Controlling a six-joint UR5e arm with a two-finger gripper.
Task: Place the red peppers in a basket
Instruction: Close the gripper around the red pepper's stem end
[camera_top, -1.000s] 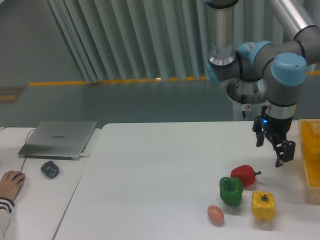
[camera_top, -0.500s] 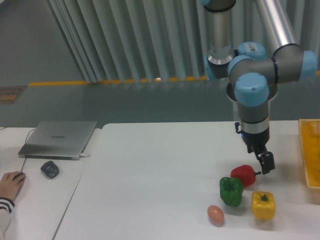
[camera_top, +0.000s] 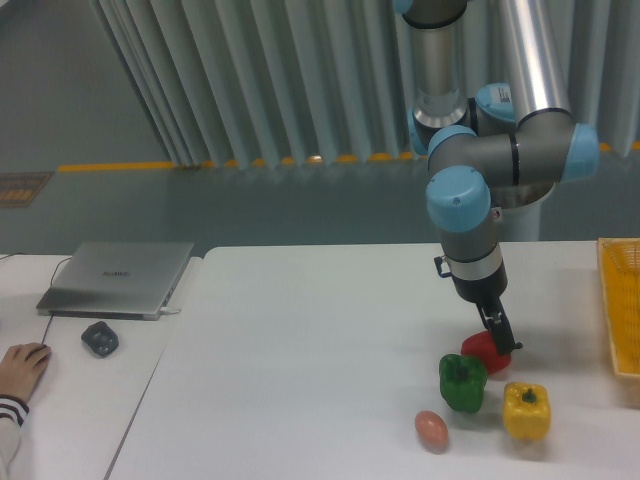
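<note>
A glossy red pepper (camera_top: 482, 353) lies on the white table, right of centre, touching the green pepper in front of it. My gripper (camera_top: 494, 333) hangs straight over the red pepper, its dark fingers still well above the pepper's top and hiding part of it. From this side view only one finger shows plainly, so the jaw gap is not readable. The yellow-orange mesh basket (camera_top: 620, 305) stands at the table's right edge, cut off by the frame, well right of the gripper.
A green pepper (camera_top: 462, 383), a yellow pepper (camera_top: 526, 411) and a brown egg (camera_top: 431, 430) sit near the front of the table (camera_top: 300, 350). On the left desk are a closed laptop (camera_top: 117, 277), a dark mouse (camera_top: 99, 338) and a person's hand (camera_top: 22, 362).
The arm has swung left from beside the basket and dropped, bringing the gripper from right of the red pepper to high above it. The peppers have not moved.
</note>
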